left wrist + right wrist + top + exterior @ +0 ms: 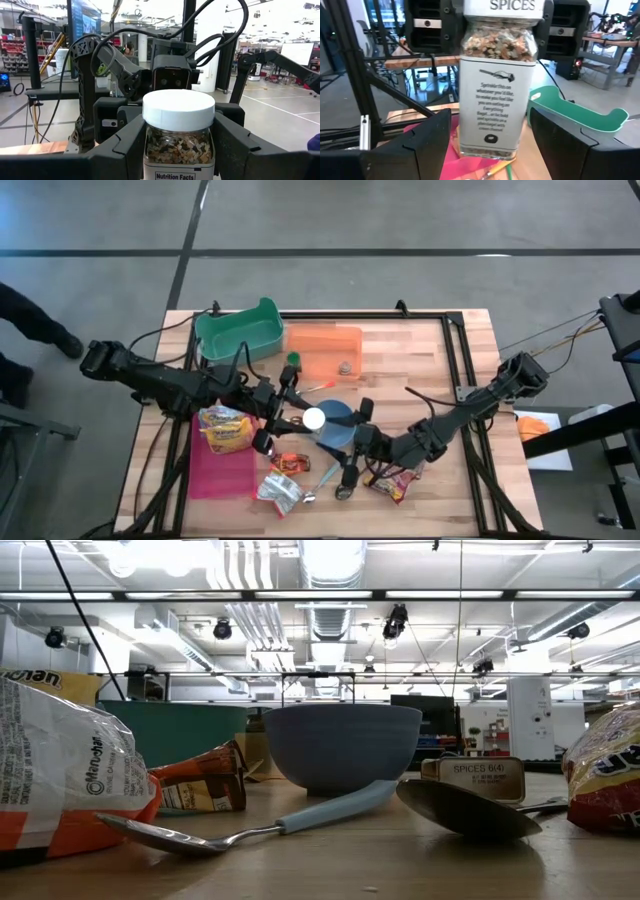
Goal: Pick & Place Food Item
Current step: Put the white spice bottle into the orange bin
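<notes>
**Spice jar held up between two robot arms**

Spice jar (178,135), clear with a white lid, pinched upright between the fingers (125,150) of the left gripper (290,412) and lifted off the table, high above the 10 o'clock rim of a grey-blue bowl (338,426) at the centre of the wooden table (420,350). Filled with a coarse mixed seasoning; printed label with "Nutrition Facts" on one face and "SPICES" on another.

Facing it from 4 o'clock, the right gripper (352,442), fingers (425,137) part open to either side of the jar, not yet closed on it.

On the table from above:
- At 11 o'clock, a green bin (238,330).
- At 12 o'clock, an orange tray (322,350) with a small tin inside.
- At 8 o'clock, a pink tray (222,470) under a yellow snack bag (226,430).
- At 6 o'clock, a crumpled silver packet (278,491), a small dark wrapper (291,463), a light blue spoon (325,480).
- At 5 o'clock, a red snack bag (392,483).

From table level: bowl in the middle, blue-handled spoon lying in front, a second spoon at 3 o'clock, a noodle packet (60,780) at 9 o'clock.
</notes>
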Motion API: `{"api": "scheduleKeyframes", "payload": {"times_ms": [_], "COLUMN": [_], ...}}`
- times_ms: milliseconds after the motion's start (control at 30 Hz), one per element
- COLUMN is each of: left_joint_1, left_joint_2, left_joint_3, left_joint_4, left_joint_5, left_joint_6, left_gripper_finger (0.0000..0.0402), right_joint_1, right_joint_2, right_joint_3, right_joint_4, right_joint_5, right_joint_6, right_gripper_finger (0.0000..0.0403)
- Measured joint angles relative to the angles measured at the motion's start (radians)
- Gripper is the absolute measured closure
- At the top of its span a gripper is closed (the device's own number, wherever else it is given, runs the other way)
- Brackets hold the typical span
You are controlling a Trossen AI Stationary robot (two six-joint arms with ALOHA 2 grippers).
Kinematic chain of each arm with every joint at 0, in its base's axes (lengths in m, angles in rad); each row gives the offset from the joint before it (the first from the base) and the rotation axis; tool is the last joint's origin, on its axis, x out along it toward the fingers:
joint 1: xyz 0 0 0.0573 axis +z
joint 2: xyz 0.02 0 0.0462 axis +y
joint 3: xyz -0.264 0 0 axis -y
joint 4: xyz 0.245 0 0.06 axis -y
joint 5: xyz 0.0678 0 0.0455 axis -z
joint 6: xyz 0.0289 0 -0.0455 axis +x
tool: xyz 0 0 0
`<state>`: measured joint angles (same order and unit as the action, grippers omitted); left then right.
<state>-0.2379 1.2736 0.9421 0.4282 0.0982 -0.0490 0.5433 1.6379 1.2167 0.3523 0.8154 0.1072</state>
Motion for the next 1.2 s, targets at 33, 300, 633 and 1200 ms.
{"api": "scheduleKeyframes", "payload": {"times_ms": [33, 300, 633, 1200], "left_joint_1": [0.000, -0.004, -0.004, -0.006], "left_joint_2": [0.000, 0.029, 0.081, 0.084], "left_joint_3": [0.000, 0.000, 0.004, 0.006], "left_joint_4": [0.001, 0.060, 0.141, 0.154], "left_joint_5": [0.000, 0.002, 0.005, 0.028], "left_joint_6": [0.000, 0.000, -0.003, -0.014], "left_gripper_finger": [0.0226, 0.0226, 0.0226, 0.0191], "right_joint_1": [-0.002, -0.010, -0.011, -0.009], "right_joint_2": [0.000, 0.000, 0.000, 0.000], "right_joint_3": [0.000, 0.000, 0.000, 0.000], "right_joint_4": [0.000, 0.004, 0.003, -0.003], "right_joint_5": [0.000, -0.002, -0.003, -0.006], "right_joint_6": [0.000, -0.002, -0.002, -0.013], "right_gripper_finger": [0.0137, 0.0137, 0.0153, 0.0210]}}
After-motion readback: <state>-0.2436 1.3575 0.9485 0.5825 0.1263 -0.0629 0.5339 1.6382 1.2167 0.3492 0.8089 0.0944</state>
